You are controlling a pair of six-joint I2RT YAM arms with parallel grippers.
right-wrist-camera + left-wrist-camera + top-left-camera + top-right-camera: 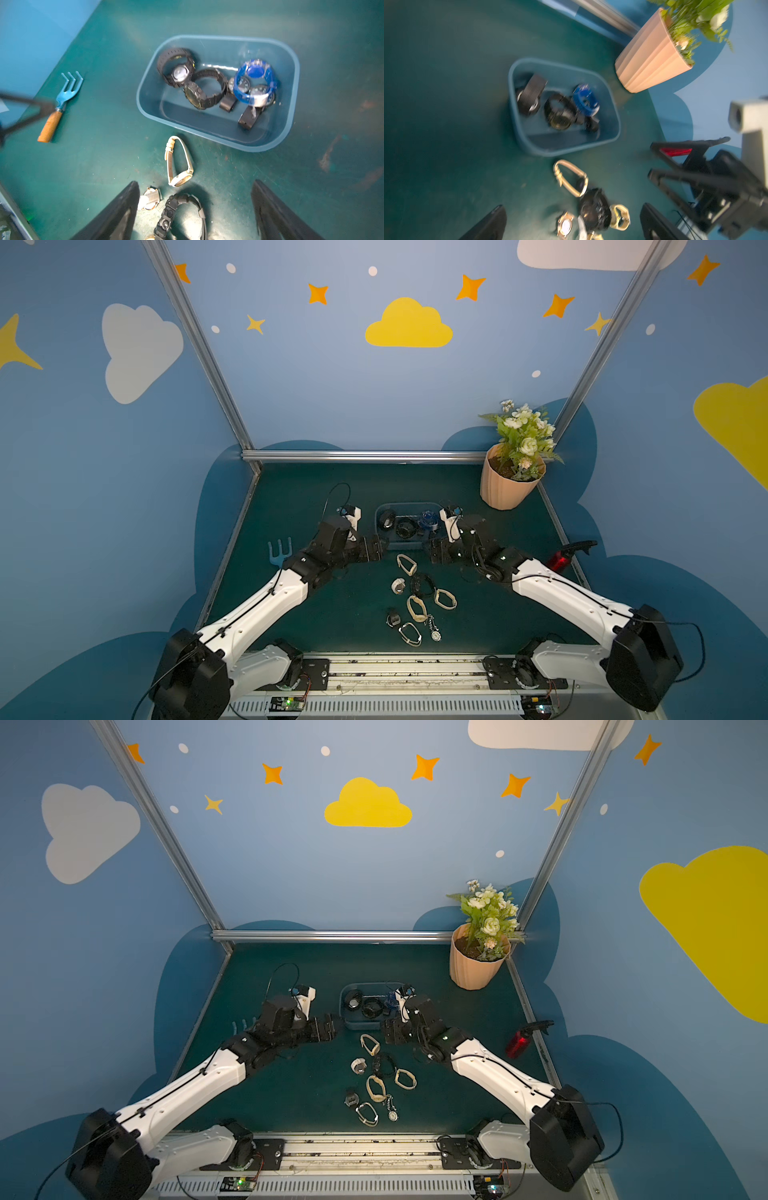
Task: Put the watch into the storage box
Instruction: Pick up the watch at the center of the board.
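Left fingers (381, 546) and right fingers (430, 549) are hanging low over the table (299, 497) in both top views, facing each other across the near wall of the storage box (405, 546). They are too dark and small there to show their spread. Inside the box a ribbed black watch (386, 519), a second black watch (405, 528) and a blue watch (428, 520) are lying side by side, while more watches are lying loose on the table nearer the robot, a cream-strapped watch (406, 565) just beside the box. A peach flower pot (505, 487) is standing in the far right corner, a blue hand rake (279, 552) is lying by the left arm, and a red spray bottle (559, 560) is lying at the right edge. In the blurred left wrist view, the left fingers (488, 224) are standing wide apart with nothing between them, pointing toward the storage box (560, 143); the right fingers (662, 178) are showing beside it, also apart. In the right wrist view, the right fingers (118, 214) are standing spread wide and gripping nothing, with a chunky black watch (168, 216) lying on the table between them and the cream-strapped watch (172, 162) lying just short of the storage box (218, 133).
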